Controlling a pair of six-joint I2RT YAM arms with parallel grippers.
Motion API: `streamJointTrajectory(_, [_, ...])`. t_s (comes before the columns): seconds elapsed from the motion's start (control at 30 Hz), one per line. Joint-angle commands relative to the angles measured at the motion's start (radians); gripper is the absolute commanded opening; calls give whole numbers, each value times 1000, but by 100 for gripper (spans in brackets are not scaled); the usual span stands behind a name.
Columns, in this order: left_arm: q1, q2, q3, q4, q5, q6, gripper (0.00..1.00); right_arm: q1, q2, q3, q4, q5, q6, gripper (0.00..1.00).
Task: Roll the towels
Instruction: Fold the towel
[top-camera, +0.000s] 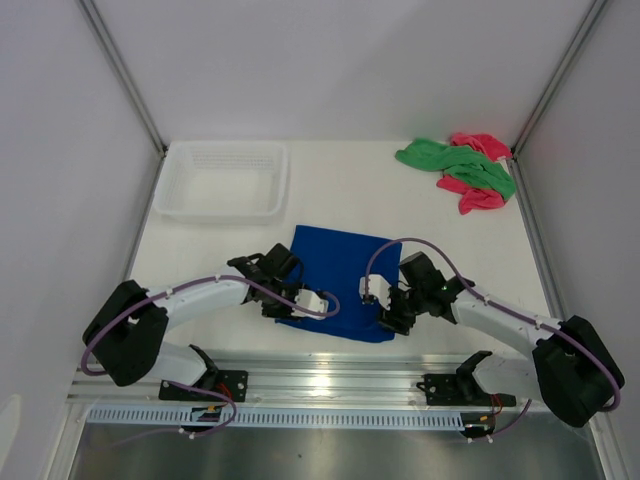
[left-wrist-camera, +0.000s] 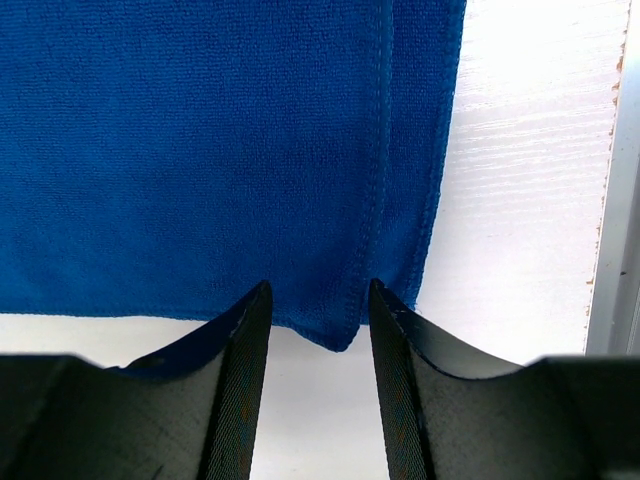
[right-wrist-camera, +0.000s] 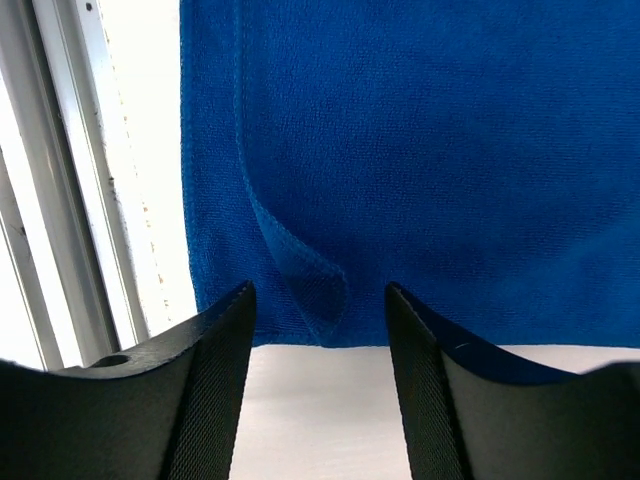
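The blue towel (top-camera: 340, 275) lies spread flat on the white table in front of the arms. My left gripper (top-camera: 292, 308) sits low at its near left corner. In the left wrist view the left gripper (left-wrist-camera: 315, 292) is open, and the towel's stitched corner (left-wrist-camera: 345, 335) lies between the fingertips, not pinched. My right gripper (top-camera: 390, 318) is at the near right corner. It is open too (right-wrist-camera: 318, 295), with a small folded-over flap of the blue towel (right-wrist-camera: 310, 275) just ahead of its tips. The green towel (top-camera: 460, 165) and the pink towel (top-camera: 478, 197) lie crumpled together at the far right.
A white plastic basket (top-camera: 222, 180) stands at the far left of the table. The metal rail (top-camera: 330, 380) runs along the near edge, close behind both grippers. Enclosure walls rise on both sides.
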Motion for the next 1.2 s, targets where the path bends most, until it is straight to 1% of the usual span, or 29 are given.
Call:
streamJointTrajectory(0.0, [6, 10, 8, 16, 42, -18, 47, -8, 14, 12, 26, -31, -13, 56])
streamJointTrajectory(0.17, [7, 28, -7, 37, -10, -14, 43, -1, 40, 23, 13, -41, -22, 47])
streamJointTrajectory(0.23, [12, 28, -8, 45, -34, -23, 39, -1, 40, 26, 15, -34, -23, 43])
streamJointTrajectory(0.27, [15, 30, -4, 54, -41, -26, 39, 0, 42, 27, 15, -32, -25, 41])
streamJointTrajectory(0.4, [21, 39, 11, 59, -59, -54, 41, 3, 40, 26, 13, -32, -25, 40])
streamJointTrajectory(0.5, [23, 50, 17, 54, -59, -57, 41, 5, 33, 26, 12, -35, -25, 38])
streamJointTrajectory(0.53, [21, 54, 17, 53, -61, -57, 40, 5, 31, 26, 12, -34, -26, 34])
streamJointTrajectory(0.67, [21, 53, 20, 47, -58, -61, 28, 5, 29, 29, 15, -40, -20, 26])
streamJointTrajectory(0.7, [23, 48, 20, 45, -45, -63, 21, 5, 29, 29, 15, -45, -19, 25])
streamJointTrajectory(0.73, [23, 45, 19, 40, -39, -66, 17, 5, 31, 30, 15, -48, -19, 24])
streamJointTrajectory(0.77, [23, 42, 20, 39, -32, -68, 9, 5, 33, 33, 10, -51, -20, 22])
streamJointTrajectory(0.83, [23, 33, 23, 31, -15, -71, 1, 6, 34, 36, 1, -61, -28, 20])
streamJointTrajectory(0.87, [24, 30, 20, 27, -12, -72, 1, 6, 36, 39, -13, -66, -32, 15])
streamJointTrajectory(0.93, [27, 22, 22, 25, -13, -80, 1, 8, 31, 46, -22, -63, -34, 15])
streamJointTrajectory(1.0, [33, 19, 22, 10, -12, -77, 18, 8, 25, 47, -33, -58, -34, 15])
streamJointTrajectory(1.07, [37, 19, 20, -1, -5, -74, 31, 8, 16, 46, -30, -55, -33, 15])
streamJointTrajectory(1.1, [40, 19, 19, -1, -4, -75, 34, 8, 17, 46, -30, -57, -32, 15])
streamJointTrajectory(1.17, [41, 24, 22, 8, -5, -83, 34, 8, 25, 47, -30, -57, -31, 15])
